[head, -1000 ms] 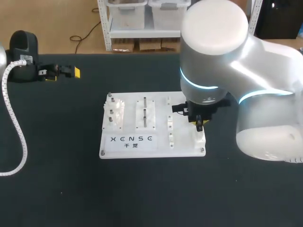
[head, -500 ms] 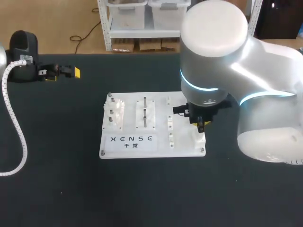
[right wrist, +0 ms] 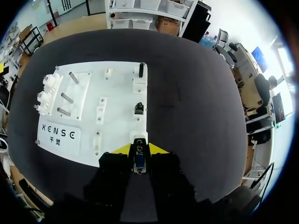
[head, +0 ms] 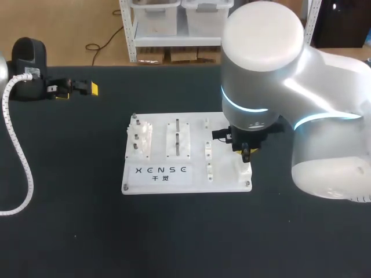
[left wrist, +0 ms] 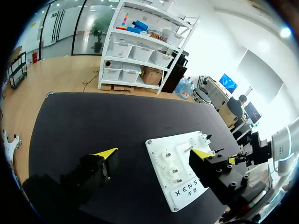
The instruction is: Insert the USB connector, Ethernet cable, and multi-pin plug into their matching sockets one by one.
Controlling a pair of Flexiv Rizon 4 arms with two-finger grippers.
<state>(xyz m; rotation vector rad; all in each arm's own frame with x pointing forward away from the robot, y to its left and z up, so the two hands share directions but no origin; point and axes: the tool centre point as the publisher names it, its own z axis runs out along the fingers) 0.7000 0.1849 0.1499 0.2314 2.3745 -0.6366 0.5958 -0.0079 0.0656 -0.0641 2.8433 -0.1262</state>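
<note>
Right jaws: pinched shut on the multi-pin plug, with the right gripper's (right wrist: 140,150) two yellow tips pressed against opposite sides of it.
Multi-pin plug (right wrist: 139,161): a small metal-shelled plug with a bluish face. It is held upright between the fingers at the near edge of the socket board, over the nearest socket of the column that runs straight ahead of the gripper. Whether it is seated in the socket cannot be told.
Right arm (head: 272,87): enters from the right in the head view. Its broad silver wrist hangs over the board's far right part, and the gripper points down at the board's near right corner.
Socket board (head: 197,184): a white plate lying flat on the black counter (head: 69,226), with dark lettering on its near left part.
Middle socket: just ahead of the plug in the same column, with a small dark part (right wrist: 138,108) in it. What kind of part it is cannot be told.
Far socket: at the far end of that column, where a dark connector (right wrist: 141,70) stands upright.
Other fixtures: metal pegs (right wrist: 67,98) stand on a raised plate, and beside them a white toothed block (right wrist: 46,91) sits at the board's far side from the column.
Left jaws: spread wide with nothing between them. The left gripper (left wrist: 154,153) is at the counter's far left, well apart from the board and touching nothing.
</note>
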